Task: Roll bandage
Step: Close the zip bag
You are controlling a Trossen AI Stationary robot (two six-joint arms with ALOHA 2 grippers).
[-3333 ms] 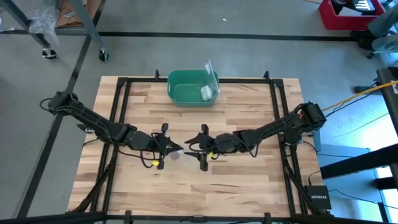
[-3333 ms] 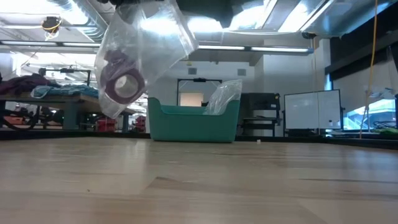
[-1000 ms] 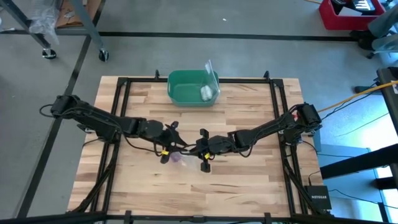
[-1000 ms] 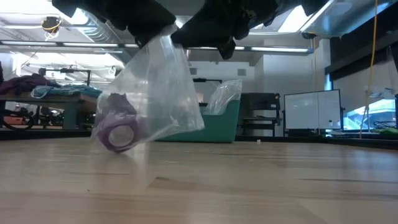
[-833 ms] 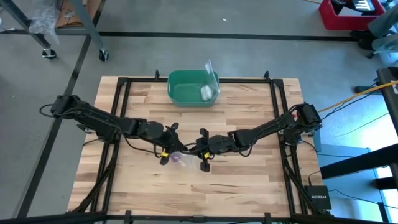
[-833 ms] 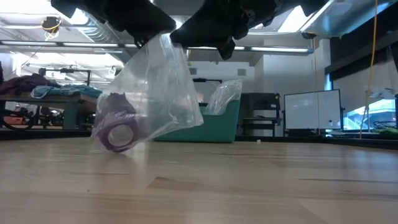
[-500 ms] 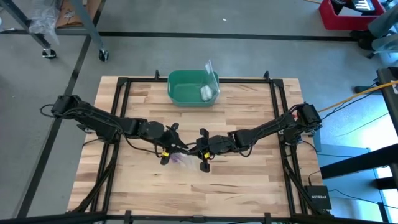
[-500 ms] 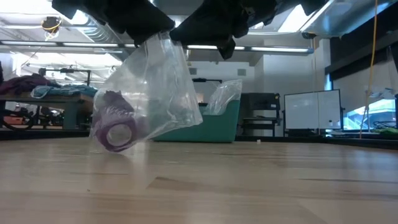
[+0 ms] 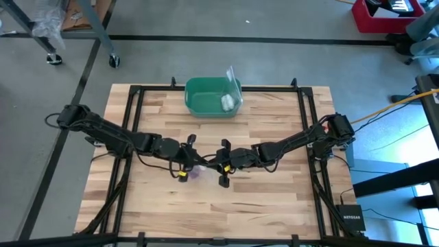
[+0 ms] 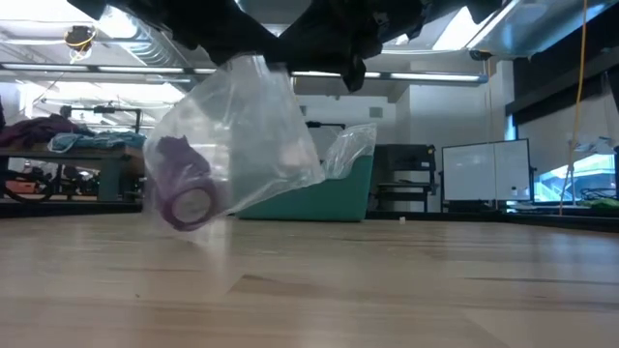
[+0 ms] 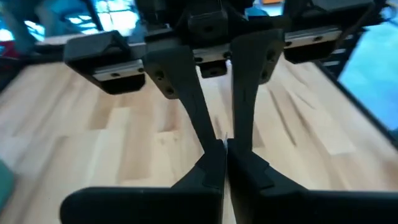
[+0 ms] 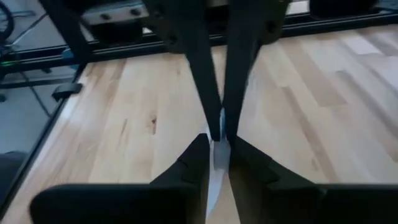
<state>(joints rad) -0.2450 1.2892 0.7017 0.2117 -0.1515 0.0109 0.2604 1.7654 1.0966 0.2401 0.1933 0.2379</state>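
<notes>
Two hands meet at mid-tabletop (image 9: pixel 274 199): the left hand (image 9: pixel 190 163) has just snapped its fingers together on the clear bag (image 10: pixel 242 145), while the right hand (image 9: pixel 214 165) pinches the bag's other edge. Inside, the rolled purple bandage (image 10: pixel 184 198) has lifted slightly. Bare wood surrounds them; the green bin (image 9: pixel 213 96) sits well apart.

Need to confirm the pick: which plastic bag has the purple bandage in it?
The clear bag held above the table, purple bandage low inside; the other bag sits in the green bin.
</notes>
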